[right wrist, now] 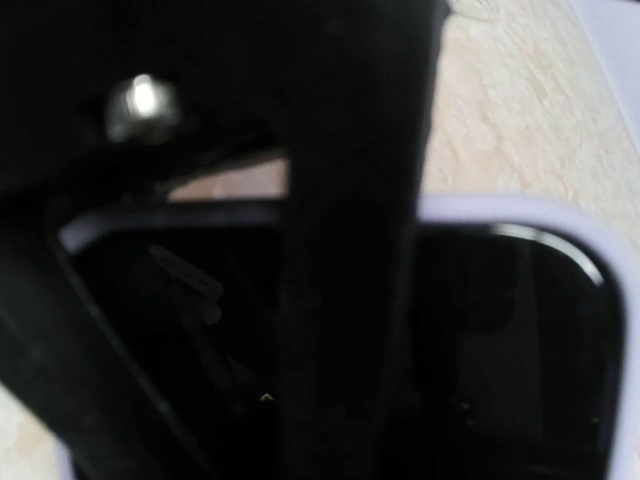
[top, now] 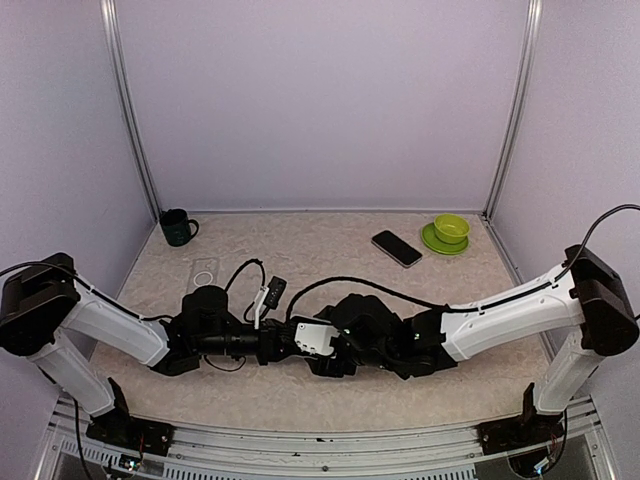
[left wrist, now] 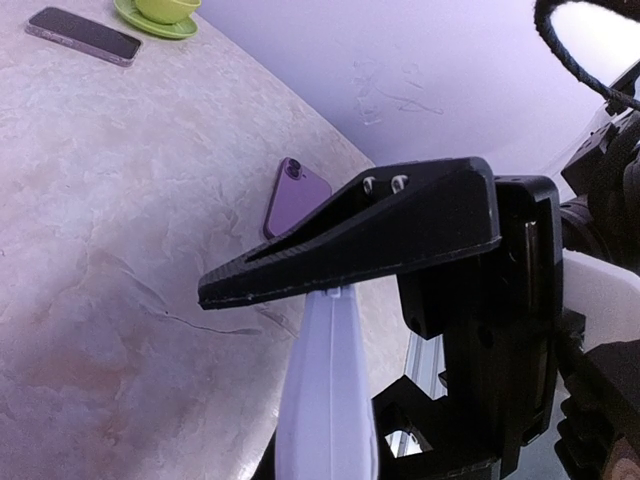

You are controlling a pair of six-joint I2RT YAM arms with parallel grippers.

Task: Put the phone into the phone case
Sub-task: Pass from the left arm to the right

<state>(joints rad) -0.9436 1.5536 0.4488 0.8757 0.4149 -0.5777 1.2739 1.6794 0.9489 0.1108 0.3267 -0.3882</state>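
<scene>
A lilac phone case point(top: 313, 337) hangs above the table's near middle, where both arms meet. My left gripper point(top: 296, 341) is shut on it. In the left wrist view the case point(left wrist: 325, 400) shows edge-on under the upper finger point(left wrist: 350, 240). In the right wrist view its lilac rim point(right wrist: 520, 208) frames a dark glossy face that looks like the phone's screen point(right wrist: 510, 340). A blurred black finger point(right wrist: 350, 250) of my right gripper point(top: 345, 338) crosses in front of that face. Its jaw gap is hidden.
A dark phone point(top: 397, 248) lies at the back right beside a green bowl on a saucer point(top: 450, 232). A purple phone-shaped thing point(left wrist: 295, 195) lies flat on the table. A dark green mug point(top: 178, 227) stands back left, with a pale flat item point(top: 205, 270) near it.
</scene>
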